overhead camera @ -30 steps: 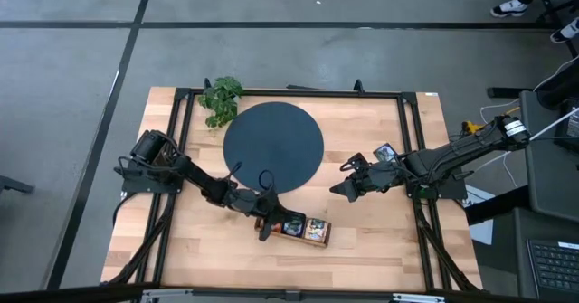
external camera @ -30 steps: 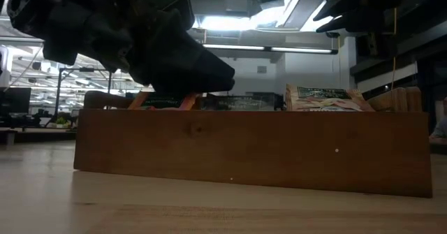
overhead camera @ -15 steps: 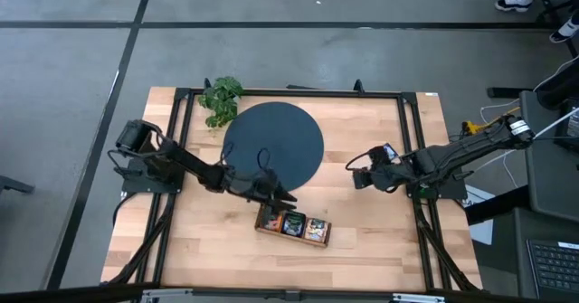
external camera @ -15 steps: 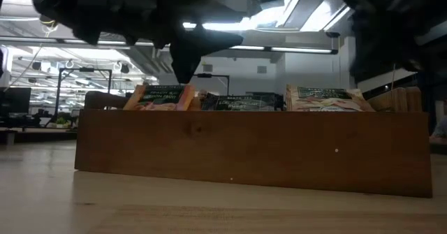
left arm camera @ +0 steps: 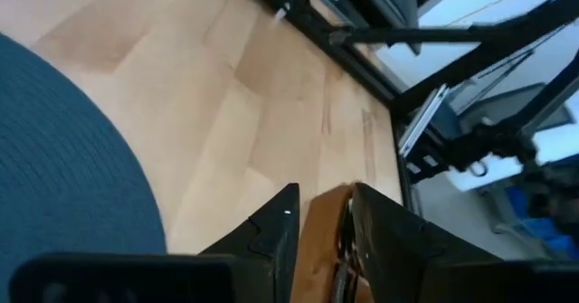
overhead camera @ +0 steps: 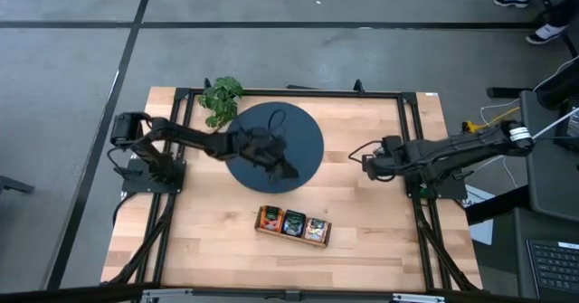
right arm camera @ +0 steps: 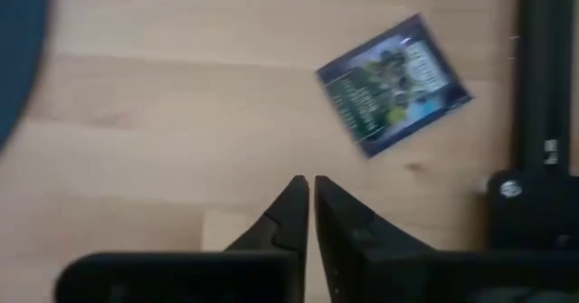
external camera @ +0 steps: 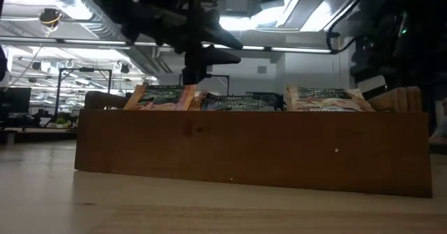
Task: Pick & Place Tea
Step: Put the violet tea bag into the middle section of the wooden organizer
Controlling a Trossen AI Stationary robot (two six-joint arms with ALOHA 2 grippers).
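Two dark arms reach over a pale wooden table (overhead camera: 380, 222), where a round blue-grey mat (overhead camera: 303, 127) fills the middle and a green leafy plant (overhead camera: 220, 98) sits at its far-left edge. Nearer the front stands a long narrow brown tray (overhead camera: 292, 235) of three compartments, each packed with upright tea sachets: orange ones (external camera: 162, 96) at one end, dark ones with blue-green print (external camera: 241, 103) in the middle, pale grey-brown ones (external camera: 325, 98) at the other end. The left gripper (overhead camera: 288, 172) hangs above the near part of the mat, its fingers (left arm camera: 271, 235) standing a narrow gap apart with nothing between them. The right gripper (right arm camera: 312, 199) hovers over bare wood to the right of the mat, its fingers pressed almost together and empty. One loose dark sachet (right arm camera: 393, 81) lies flat on the table just ahead of those fingertips, beside the black frame rail (right arm camera: 543, 86), apart from the tray.
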